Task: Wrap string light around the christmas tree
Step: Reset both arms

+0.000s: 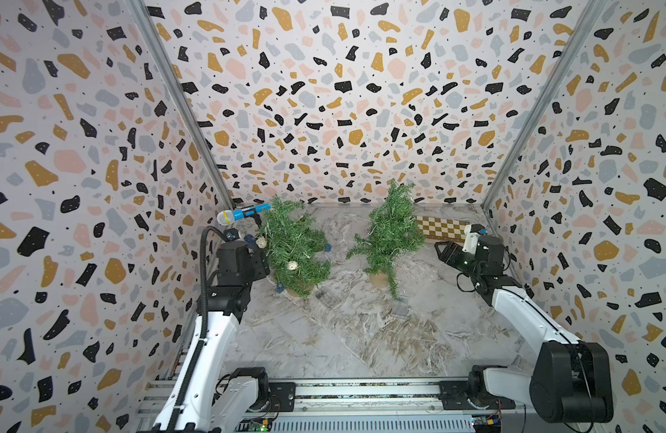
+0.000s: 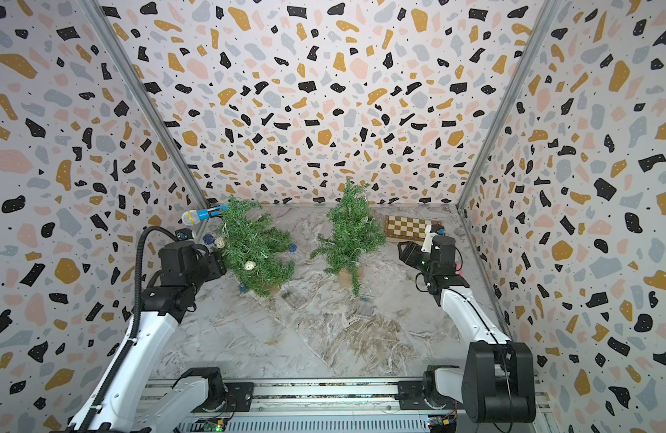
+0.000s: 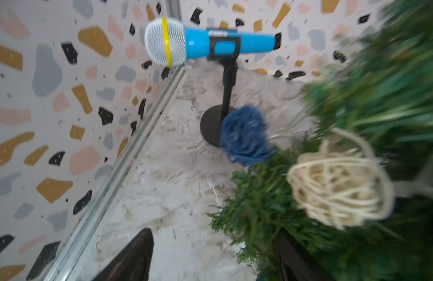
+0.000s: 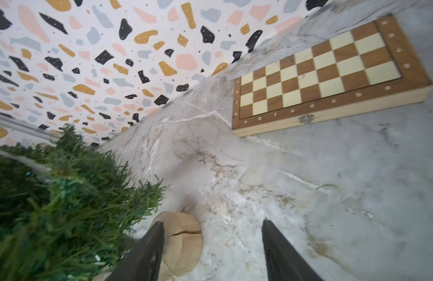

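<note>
- Light (image 1: 292, 265): pale and blue balls sat on the left tree (image 1: 301, 232), from the upper branches down to near its foot. The wire was too thin to trace.
- Right tree (image 1: 391, 228) stood bare, well apart.
- Left gripper (image 3: 214, 233) was at the left tree's side, jaws wide with branch tips between them and nothing clamped. The wrist view was blurred.
- Right gripper (image 4: 210, 253) was near the right tree's base (image 4: 181, 233), jaws wide and empty.
- Risk: wire or needles catching a left finger on pull-back, which could drag loops off.
- Risk: the same snag could tip the tree on its small foot toward the mic (image 1: 241, 214) just beside it.
- Risk: slack loops could slide down drooping branches.
</note>
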